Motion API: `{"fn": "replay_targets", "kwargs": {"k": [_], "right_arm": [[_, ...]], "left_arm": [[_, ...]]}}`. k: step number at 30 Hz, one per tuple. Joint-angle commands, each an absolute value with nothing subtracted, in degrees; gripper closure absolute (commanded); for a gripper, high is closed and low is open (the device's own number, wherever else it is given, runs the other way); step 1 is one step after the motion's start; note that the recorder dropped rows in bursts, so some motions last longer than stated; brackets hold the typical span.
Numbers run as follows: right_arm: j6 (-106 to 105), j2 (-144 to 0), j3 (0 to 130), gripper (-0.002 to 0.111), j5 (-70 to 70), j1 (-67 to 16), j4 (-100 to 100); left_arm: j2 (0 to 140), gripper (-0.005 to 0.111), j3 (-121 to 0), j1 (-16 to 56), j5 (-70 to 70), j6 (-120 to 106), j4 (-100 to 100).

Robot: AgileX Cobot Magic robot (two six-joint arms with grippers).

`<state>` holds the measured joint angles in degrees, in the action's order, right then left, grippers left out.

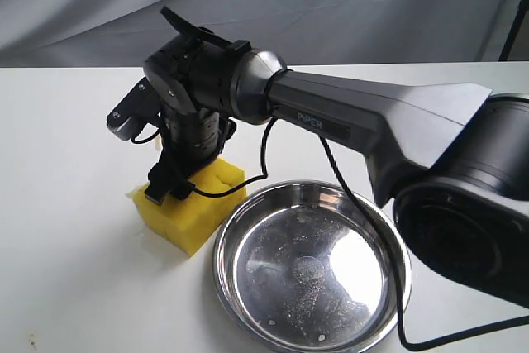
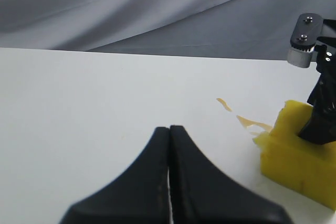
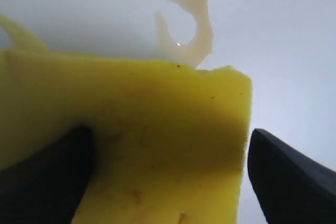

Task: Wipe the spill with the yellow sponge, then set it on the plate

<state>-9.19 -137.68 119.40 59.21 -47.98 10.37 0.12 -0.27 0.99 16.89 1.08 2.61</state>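
Observation:
The yellow sponge (image 1: 202,208) lies on the white table just left of the plate (image 1: 227,241), a round shiny steel dish. My right gripper (image 1: 169,186) comes down on the sponge's top and stands open astride it. In the right wrist view one finger (image 3: 47,171) presses into the sponge (image 3: 157,129), while the other finger (image 3: 289,177) stands a sliver off its edge. The spill (image 3: 191,30) is a thin amber puddle touching the sponge's far edge; it also shows as streaks of spill (image 2: 252,121) beside the sponge (image 2: 294,156). My left gripper (image 2: 169,129) is shut and empty, high over bare table.
The right arm's dark body (image 1: 372,121) stretches over the plate's far side, and its cable (image 1: 364,229) crosses the plate rim. A grey cloth backdrop (image 1: 331,6) hangs behind the table. The plate holds nothing.

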Motion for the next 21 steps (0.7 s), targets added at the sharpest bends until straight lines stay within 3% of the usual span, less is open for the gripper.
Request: {"fn": "replay_targets", "kwargs": {"k": [1, 21], "right_arm": [[-8.9, -138.7, 119.3, 0.041, 60.0, -47.9, 10.6], [-8.5, -138.7, 119.3, 0.108, 59.4, -47.9, 10.6]], "left_arm": [[0.0, 0.107, 0.0, 1.2, 16.3, 1.4, 3.3], [0.0, 0.107, 0.0, 1.2, 16.3, 1.4, 3.3]]}}
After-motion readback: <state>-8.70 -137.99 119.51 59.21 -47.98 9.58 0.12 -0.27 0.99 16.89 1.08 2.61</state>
